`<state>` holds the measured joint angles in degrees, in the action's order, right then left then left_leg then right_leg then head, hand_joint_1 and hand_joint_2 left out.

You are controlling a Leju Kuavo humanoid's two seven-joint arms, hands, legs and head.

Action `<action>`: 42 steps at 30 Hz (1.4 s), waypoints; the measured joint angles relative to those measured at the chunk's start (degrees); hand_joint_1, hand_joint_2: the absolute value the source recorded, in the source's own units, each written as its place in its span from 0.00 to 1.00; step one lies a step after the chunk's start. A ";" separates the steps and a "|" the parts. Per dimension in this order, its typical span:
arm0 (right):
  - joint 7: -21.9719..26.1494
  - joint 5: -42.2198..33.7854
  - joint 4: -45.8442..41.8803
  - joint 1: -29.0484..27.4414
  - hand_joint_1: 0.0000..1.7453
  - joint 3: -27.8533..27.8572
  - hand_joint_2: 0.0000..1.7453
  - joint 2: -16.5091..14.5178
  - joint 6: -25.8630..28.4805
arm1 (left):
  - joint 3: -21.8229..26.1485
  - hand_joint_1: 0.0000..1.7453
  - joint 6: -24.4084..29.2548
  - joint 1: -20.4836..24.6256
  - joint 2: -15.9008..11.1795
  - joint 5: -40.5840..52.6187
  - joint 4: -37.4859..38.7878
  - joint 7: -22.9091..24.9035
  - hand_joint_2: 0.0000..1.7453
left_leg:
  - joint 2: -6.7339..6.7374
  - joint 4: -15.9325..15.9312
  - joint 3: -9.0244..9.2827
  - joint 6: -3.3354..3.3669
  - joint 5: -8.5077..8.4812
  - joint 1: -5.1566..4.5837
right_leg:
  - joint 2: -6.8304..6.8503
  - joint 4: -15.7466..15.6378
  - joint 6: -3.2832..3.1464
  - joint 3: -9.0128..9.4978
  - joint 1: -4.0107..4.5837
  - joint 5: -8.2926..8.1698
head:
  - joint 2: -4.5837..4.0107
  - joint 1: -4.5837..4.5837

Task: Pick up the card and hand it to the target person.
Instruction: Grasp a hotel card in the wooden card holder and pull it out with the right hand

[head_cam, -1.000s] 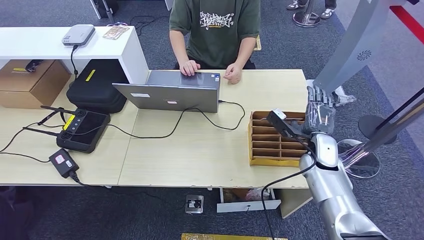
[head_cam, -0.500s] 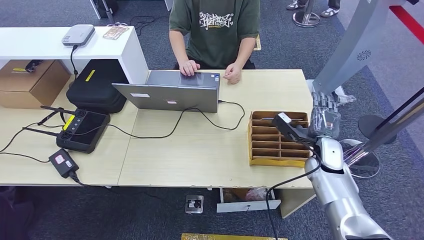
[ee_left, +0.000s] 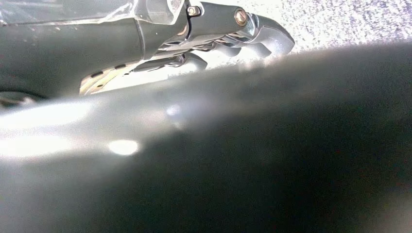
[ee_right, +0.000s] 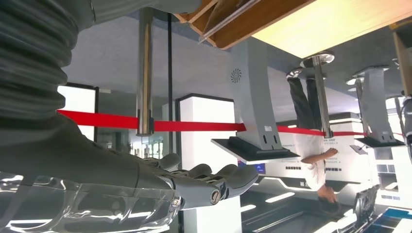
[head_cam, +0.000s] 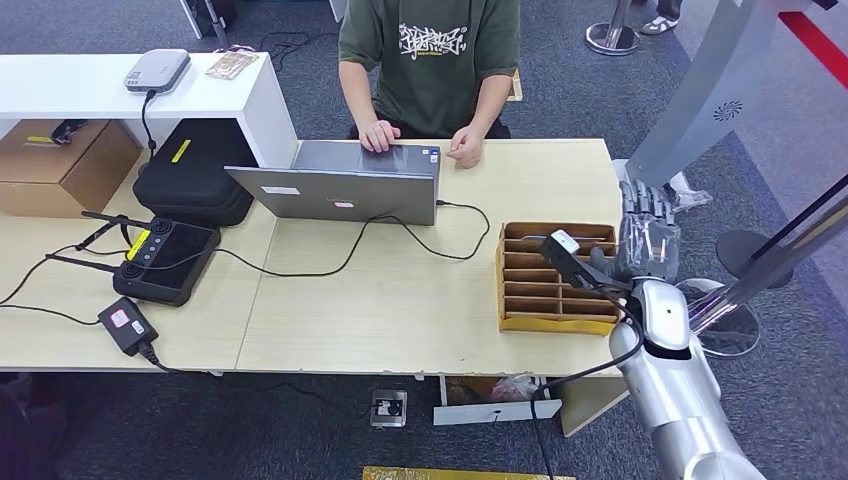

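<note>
the right hand [head_cam: 645,238] hovers just beside the wooden card box [head_cam: 530,275], fingers [ee_right: 228,177] straight, close together, holding nothing; no card can be made out.

Head view looks steeply down on the desk [head_cam: 400,290]; wrist views sit close behind their hands

right arm [head_cam: 668,400]: silver segmented shell, a black cable looping beside it; right hand [head_cam: 645,235]: dark grey fingers under a clear cover, with a grey ribbed cuff [ee_right: 29,58] and a brass screw at one finger [ee_right: 214,195].
</note>
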<state>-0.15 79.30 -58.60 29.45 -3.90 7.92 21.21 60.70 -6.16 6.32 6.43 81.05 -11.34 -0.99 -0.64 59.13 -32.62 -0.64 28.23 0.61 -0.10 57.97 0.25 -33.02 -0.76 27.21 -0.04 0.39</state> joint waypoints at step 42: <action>-0.07 -1.79 5.14 2.44 0.82 -0.16 1.00 -0.18 -2.82 | -0.02 0.00 0.00 -0.25 -0.39 0.34 0.01 -0.65 0.00 | -0.01 0.00 -0.02 0.01 -0.01 0.00 | 0.02 0.00 0.00 0.00 0.00 0.00 | 0.00 0.00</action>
<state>-0.22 77.50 -53.46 31.88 -4.07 7.74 18.39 60.68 -6.16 6.08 6.03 81.38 -11.33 -1.64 -0.65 59.13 -32.63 -0.63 28.22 0.61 -0.08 57.97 0.25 -33.02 -0.76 27.22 -0.04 0.39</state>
